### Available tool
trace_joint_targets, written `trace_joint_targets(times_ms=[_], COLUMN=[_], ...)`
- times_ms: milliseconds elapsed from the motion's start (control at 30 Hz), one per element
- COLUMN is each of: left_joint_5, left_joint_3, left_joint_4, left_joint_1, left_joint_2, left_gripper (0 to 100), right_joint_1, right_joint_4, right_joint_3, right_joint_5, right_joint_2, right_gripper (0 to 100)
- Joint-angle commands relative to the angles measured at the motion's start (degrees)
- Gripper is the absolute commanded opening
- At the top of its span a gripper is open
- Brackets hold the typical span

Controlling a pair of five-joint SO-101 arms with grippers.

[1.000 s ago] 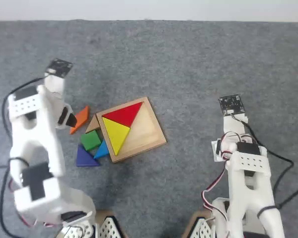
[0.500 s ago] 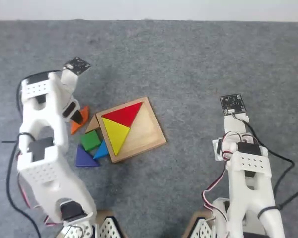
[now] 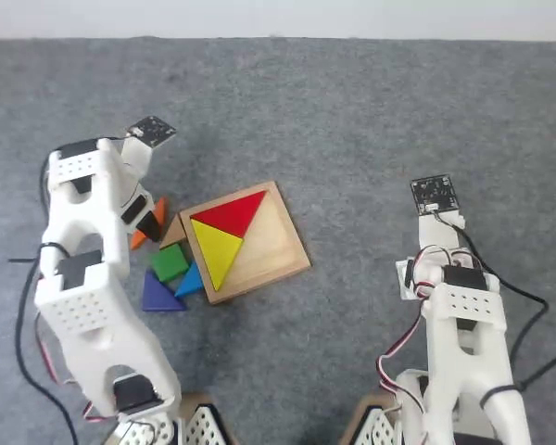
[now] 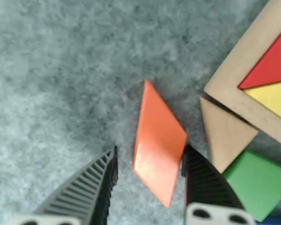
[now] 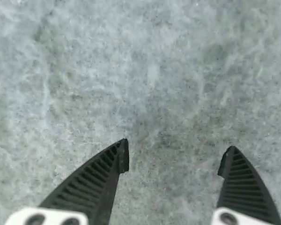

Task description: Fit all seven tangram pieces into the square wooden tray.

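The square wooden tray (image 3: 287, 243) lies mid-table and holds a red triangle (image 3: 230, 213) and a yellow triangle (image 3: 215, 252). Just off its left edge lie an orange parallelogram (image 3: 145, 227), a wood-coloured triangle (image 3: 174, 233), a green square (image 3: 170, 262), a light blue triangle (image 3: 191, 280) and a dark blue triangle (image 3: 159, 295). My left gripper (image 4: 151, 149) is open, its fingers either side of the orange parallelogram (image 4: 158, 159), beside the wood-coloured triangle (image 4: 225, 136) and tray rim (image 4: 234, 79). My right gripper (image 4: 177, 145) is open over bare carpet.
Grey carpet covers the table (image 3: 352, 111). The right arm (image 3: 454, 301) stands apart, right of the tray. The left arm (image 3: 79, 241) rises over the loose pieces' left side. A green square (image 4: 257, 185) lies close to one left finger.
The left arm has swung toward the tray and come down over the orange parallelogram. The right arm has stayed still.
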Motion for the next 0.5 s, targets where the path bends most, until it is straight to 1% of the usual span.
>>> trace_joint_targets(times_ms=[0,67,167,333,467], left_joint_5=[-2.81,-4.75,-6.51,-6.24,-5.71], left_joint_3=[-2.77,-3.30,-3.38,-3.38,-5.23], left_joint_4=[-0.35,1.76,2.73,2.81,5.27], left_joint_1=[0.35,0.44,0.62,0.62,0.70], left_joint_2=[0.53,0.62,0.62,0.35,0.18], left_gripper=[15,12,9,3,3], right_joint_1=[0.40,0.40,0.40,0.40,0.40], right_joint_4=[-1.01,-1.01,-1.01,-1.01,-1.01], right_joint_3=[-0.26,-0.26,-0.26,-0.26,-0.26], right_joint_5=[0.35,0.35,0.35,0.26,0.26], right_joint_2=[-0.84,-0.84,-0.84,-0.84,-0.84], right_gripper=[30.7,30.7,30.7,30.7,30.7])
